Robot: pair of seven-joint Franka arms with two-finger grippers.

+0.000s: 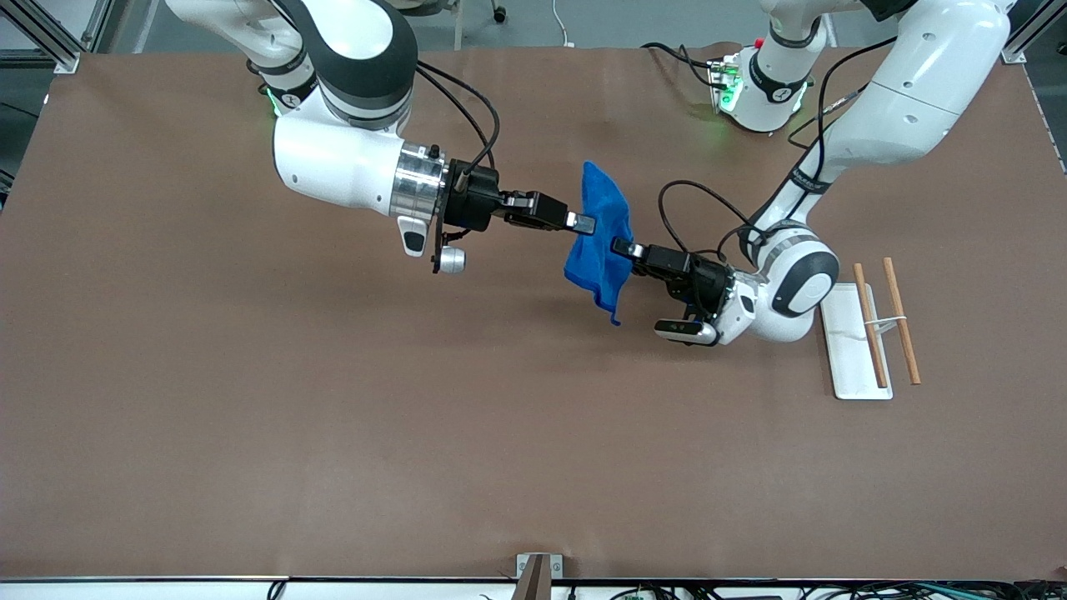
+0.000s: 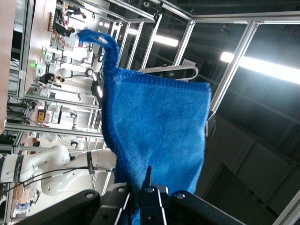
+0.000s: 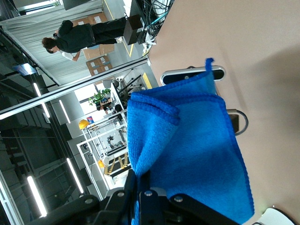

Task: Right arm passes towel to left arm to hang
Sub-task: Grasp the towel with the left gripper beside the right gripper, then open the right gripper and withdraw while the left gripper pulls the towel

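The bright blue towel [image 1: 593,268] hangs in the air over the middle of the table, held between both grippers. My right gripper [image 1: 586,223] is shut on the towel's edge, with cloth pinched between its fingers in the right wrist view [image 3: 140,187]. My left gripper [image 1: 621,246] is also shut on the towel; its left wrist view [image 2: 140,192] shows cloth between the closed fingers. The towel takes up the middle of the left wrist view [image 2: 159,126] and the right wrist view [image 3: 197,150]. Its small loop [image 2: 93,35] sticks out at one corner.
A white base [image 1: 850,350] with two wooden rods [image 1: 902,321] lies on the brown table [image 1: 333,417] toward the left arm's end, beside the left arm's wrist. Cables trail from both wrists.
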